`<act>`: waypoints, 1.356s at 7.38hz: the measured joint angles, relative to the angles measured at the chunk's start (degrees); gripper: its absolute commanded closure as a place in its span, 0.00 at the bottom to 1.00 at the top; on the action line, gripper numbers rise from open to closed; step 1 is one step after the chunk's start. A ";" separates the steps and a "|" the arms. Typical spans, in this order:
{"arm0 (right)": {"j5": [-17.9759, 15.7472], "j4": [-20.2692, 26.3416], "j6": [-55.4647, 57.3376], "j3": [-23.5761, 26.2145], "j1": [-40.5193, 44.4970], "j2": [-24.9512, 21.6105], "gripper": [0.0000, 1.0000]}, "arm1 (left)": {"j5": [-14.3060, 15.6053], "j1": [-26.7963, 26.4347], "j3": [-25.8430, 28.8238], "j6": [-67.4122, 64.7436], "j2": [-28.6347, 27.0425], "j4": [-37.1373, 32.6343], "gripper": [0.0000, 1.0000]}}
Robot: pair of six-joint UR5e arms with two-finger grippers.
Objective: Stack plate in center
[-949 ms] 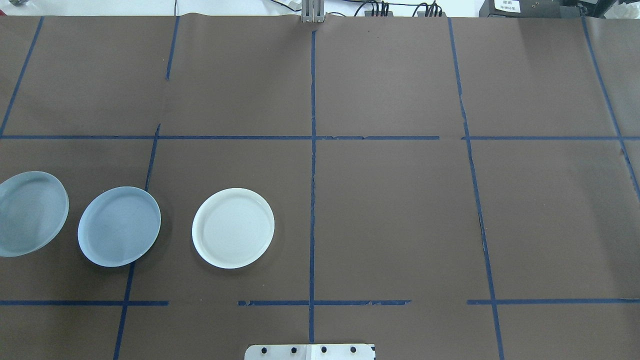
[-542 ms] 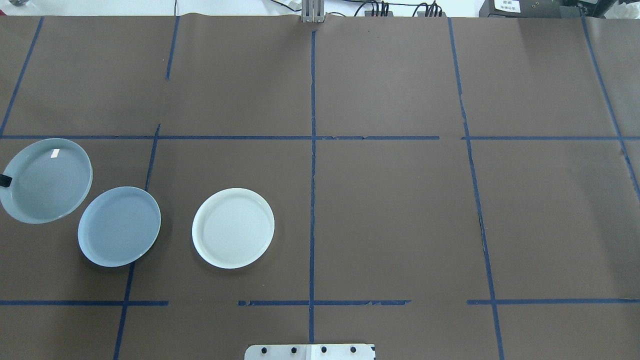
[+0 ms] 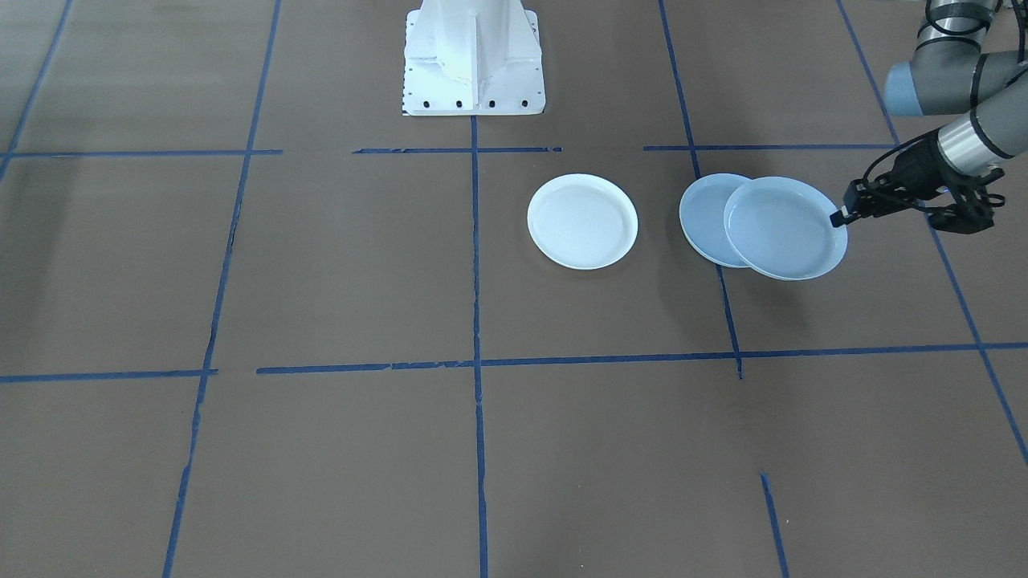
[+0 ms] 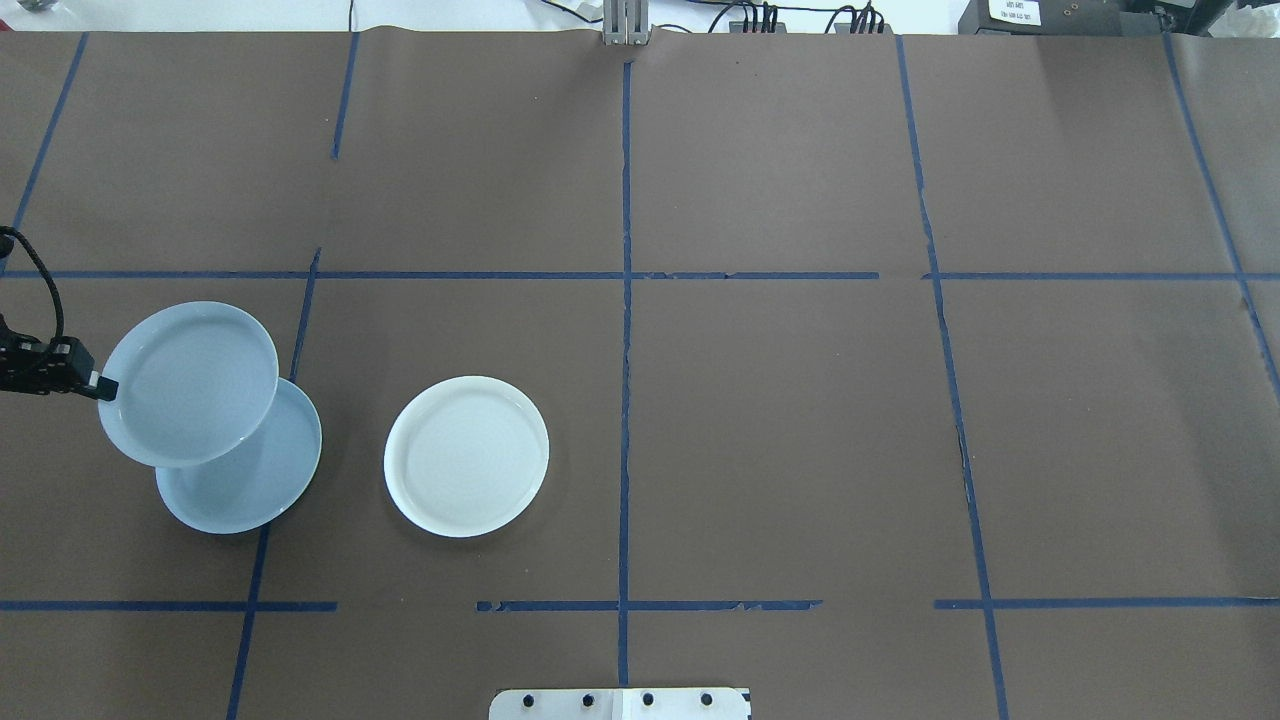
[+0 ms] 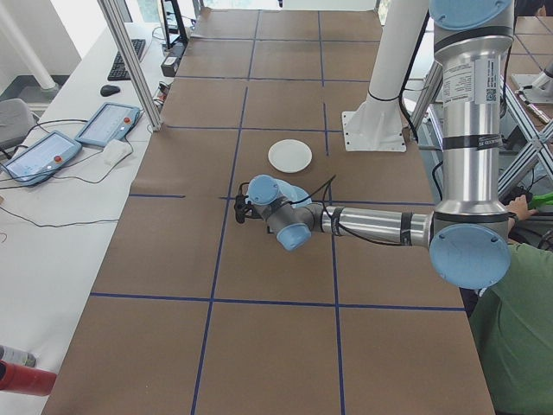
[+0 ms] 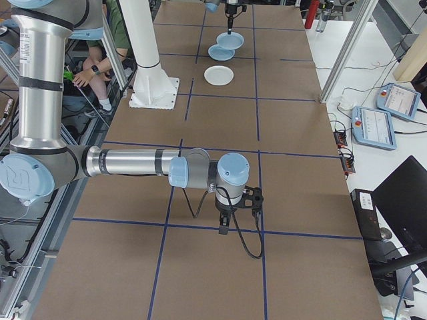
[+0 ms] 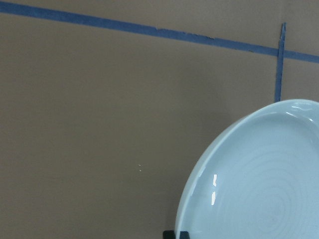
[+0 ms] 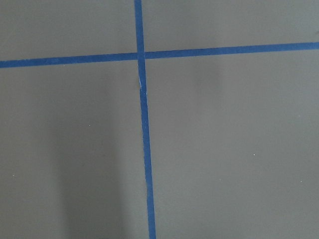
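A: Front-facing view first — how does the arm sit?
B: The left arm (image 3: pixel 956 80) reaches in low, nearly level, and its fingers (image 3: pixel 839 217) are clenched on the rim of the glossy plate (image 3: pixel 783 229), holding it in the air. That plate overlaps the matte blue plate (image 3: pixel 703 217), which lies flat on the tabletop (image 3: pixel 321 281). The white plate (image 3: pixel 582 221) lies apart from the matte blue plate, on the side away from the arm. All three plates hold nothing.

A: And from overhead?
B: The left gripper (image 4: pixel 100 387) pinches the edge of the glossy plate (image 4: pixel 188 383), which covers the far part of the matte blue plate (image 4: pixel 255 480). The matte one shows a plain, dull face and a low rim.

A: The left side view?
B: The near arm's wrist hides most of both blue plates; the white plate (image 5: pixel 289 156) lies beyond them.

A: The right side view?
B: The right arm (image 6: pixel 133 163) stretches low over the tabletop, well away from the plates, gripper (image 6: pixel 223 230) pointing down. I cannot tell how its fingers stand.

A: The wrist cameras?
B: The left one shows the glossy plate (image 7: pixel 259 184) with faint concentric rings. The right one shows only blue tape (image 8: pixel 144 124) on brown tabletop.
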 measured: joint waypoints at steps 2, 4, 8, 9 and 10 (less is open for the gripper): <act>0.00 0.00 0.00 0.00 0.00 0.00 0.00 | 1.31 3.31 0.37 -2.41 0.09 -1.48 1.00; 0.00 -0.01 0.00 0.00 -0.01 0.00 0.00 | 1.46 4.51 0.56 -2.54 0.24 -1.80 1.00; 0.00 -0.01 0.00 0.00 0.00 0.00 0.00 | 1.46 5.77 0.64 -2.41 0.48 -1.97 0.00; 0.00 0.00 0.00 0.00 -0.01 0.00 0.00 | 1.46 5.81 0.63 -2.59 0.56 -2.16 0.00; 0.00 0.00 0.00 0.00 -0.01 0.00 0.00 | 1.32 5.76 0.51 -2.75 0.66 -2.42 0.00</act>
